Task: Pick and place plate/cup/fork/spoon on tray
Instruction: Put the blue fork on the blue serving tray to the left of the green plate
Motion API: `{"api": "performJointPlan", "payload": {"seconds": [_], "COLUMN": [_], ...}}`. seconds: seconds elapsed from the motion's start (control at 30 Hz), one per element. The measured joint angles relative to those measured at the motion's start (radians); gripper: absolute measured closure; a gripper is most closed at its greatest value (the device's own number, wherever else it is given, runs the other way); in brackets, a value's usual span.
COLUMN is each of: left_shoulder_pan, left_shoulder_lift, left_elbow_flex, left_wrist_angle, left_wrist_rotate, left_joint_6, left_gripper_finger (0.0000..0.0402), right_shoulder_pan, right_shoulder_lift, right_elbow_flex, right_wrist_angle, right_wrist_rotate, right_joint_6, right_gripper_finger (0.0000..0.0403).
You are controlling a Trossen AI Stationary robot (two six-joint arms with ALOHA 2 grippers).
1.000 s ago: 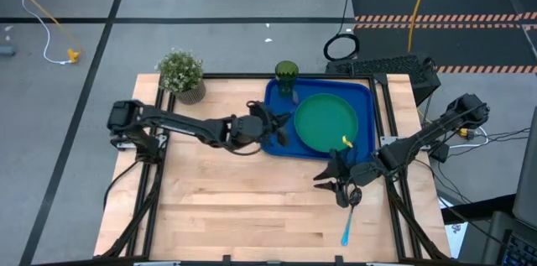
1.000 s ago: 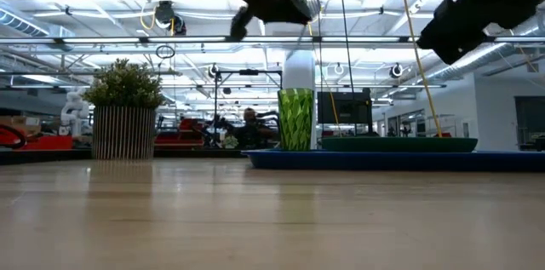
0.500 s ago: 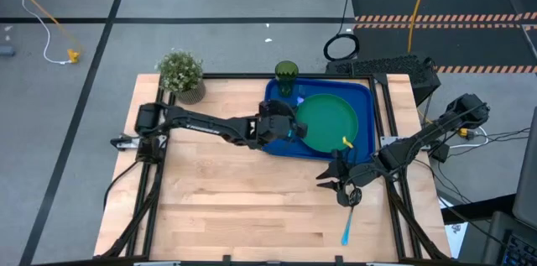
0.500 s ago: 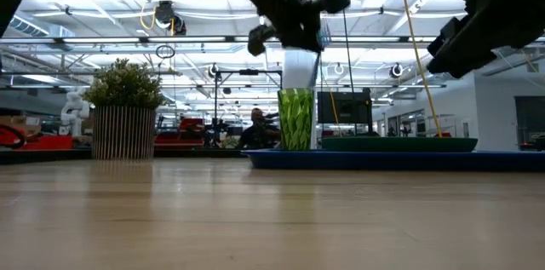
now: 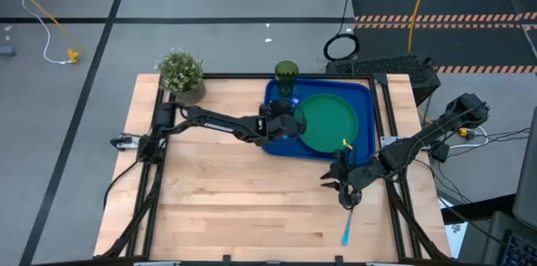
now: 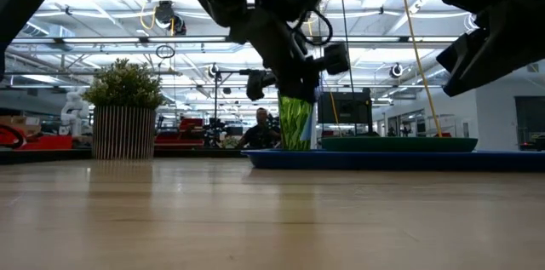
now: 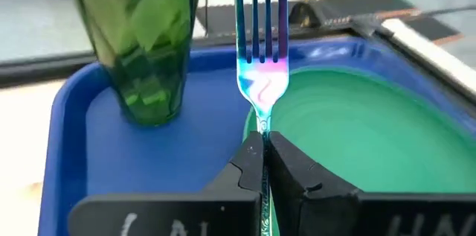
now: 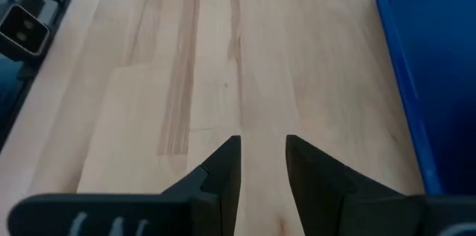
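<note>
High view, left claw [image 5: 289, 123] clamped on fork [image 7: 262, 50] at plate's [image 5: 327, 122] nine o'clock edge over tray [image 5: 365, 90], cup [image 5: 286, 72] at eleven, right claw [image 5: 340, 184] empty, fingers parted, above table [image 5: 218, 207].

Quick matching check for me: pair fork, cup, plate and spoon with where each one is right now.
Things:
1. fork
2. cup
3. plate
4. spoon

Places:
A. lying flat in the tray
B. on the bare table, outside the tray
C. clamped in the left hand
D. standing upright in a tray corner

Pairs: 1-C, 2-D, 3-A, 4-B
</note>
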Motion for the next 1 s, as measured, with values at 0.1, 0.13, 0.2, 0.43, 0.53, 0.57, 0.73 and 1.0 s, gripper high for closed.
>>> {"api": "performJointPlan", "payload": {"seconds": [0.1,0.13,0.2,0.43,0.53,0.57,0.73,1.0], "left_shoulder_pan": [0.009,0.012,0.013,0.007,-0.001,-0.005,-0.014,0.044], "left_shoulder_lift": [0.011,0.011,0.009,0.015,0.035,0.043,0.044,0.044], "left_elbow_flex": [0.0,0.0,0.0,0.0,-0.003,-0.004,-0.002,-0.002], "left_wrist_angle": [-0.011,-0.017,-0.032,-0.05,-0.068,-0.072,-0.066,-0.093], "left_wrist_rotate": [0.009,0.009,0.011,0.057,0.081,0.081,0.079,0.192], "left_joint_6": [-0.005,-0.007,-0.011,-0.037,-0.047,-0.048,-0.062,-0.149], "left_gripper_finger": [0.0394,0.0394,0.0394,0.0394,0.0394,0.0394,0.0394,0.0394], "right_shoulder_pan": [0.0,0.0,-0.002,-0.003,-0.003,-0.003,-0.002,0.013], "right_shoulder_lift": [0.0,0.0,0.0,-0.009,-0.017,-0.024,-0.07,-0.159], "right_elbow_flex": [0.0,0.0,0.0,0.0,0.001,0.001,0.001,0.001], "right_wrist_angle": [-0.014,-0.013,-0.01,-0.003,-0.002,-0.006,-0.002,-0.002], "right_wrist_rotate": [0.003,0.003,0.004,0.03,0.031,0.029,0.027,0.026], "right_joint_6": [-0.022,-0.031,-0.046,-0.095,-0.096,-0.095,-0.077,-0.057], "right_gripper_finger": [0.0305,0.0305,0.0305,0.0305,0.0305,0.0305,0.0305,0.0305]}}
